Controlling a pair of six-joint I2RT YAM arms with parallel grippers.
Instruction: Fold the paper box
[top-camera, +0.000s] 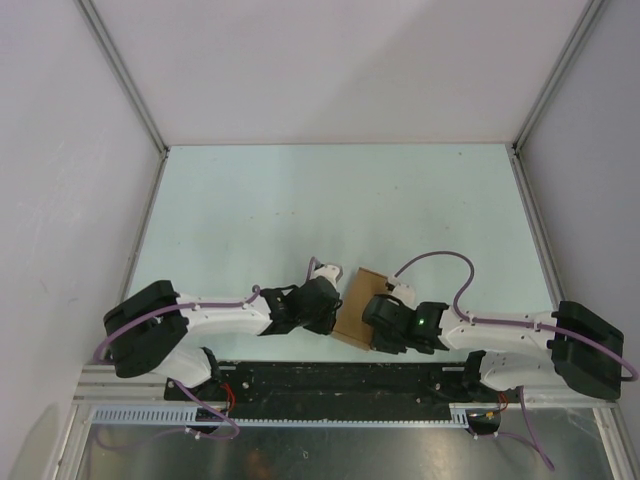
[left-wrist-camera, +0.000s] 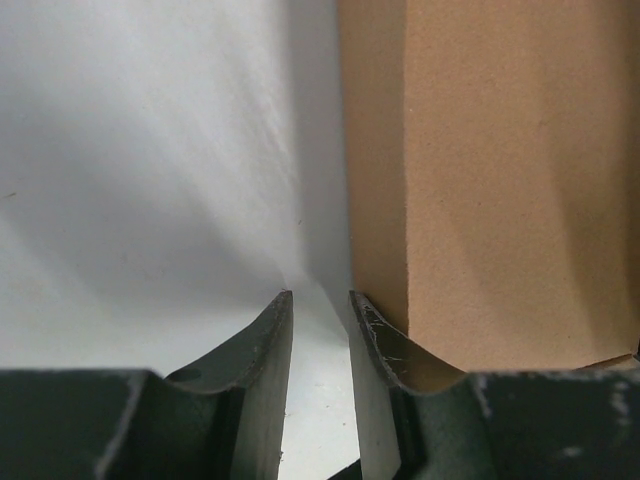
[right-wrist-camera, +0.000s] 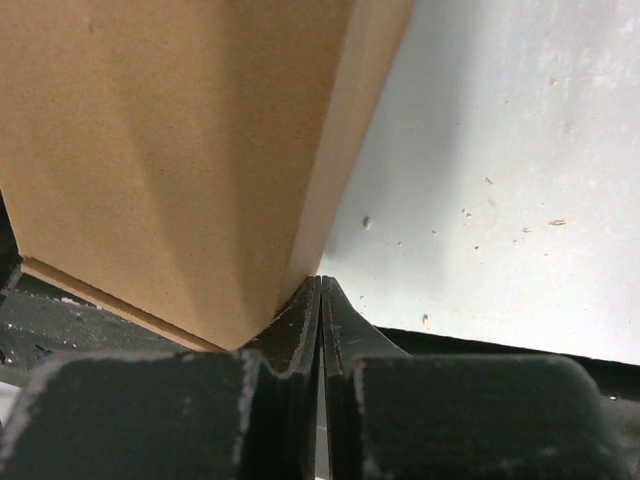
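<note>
The paper box (top-camera: 358, 303) is a small brown cardboard box standing near the table's front edge, between my two grippers. In the left wrist view its brown wall (left-wrist-camera: 500, 180) fills the right side, and it rests against the outer face of my right finger (left-wrist-camera: 385, 340). My left gripper (left-wrist-camera: 320, 300) is open a little, with only table between its fingers. In the right wrist view the box (right-wrist-camera: 170, 150) fills the left side. My right gripper (right-wrist-camera: 321, 285) is shut on nothing, with its tips against the box's lower edge.
The pale table (top-camera: 300, 200) runs back to white walls with aluminium corner posts (top-camera: 120, 70). A black mounting rail (top-camera: 330, 380) lies along the front edge, just in front of the box.
</note>
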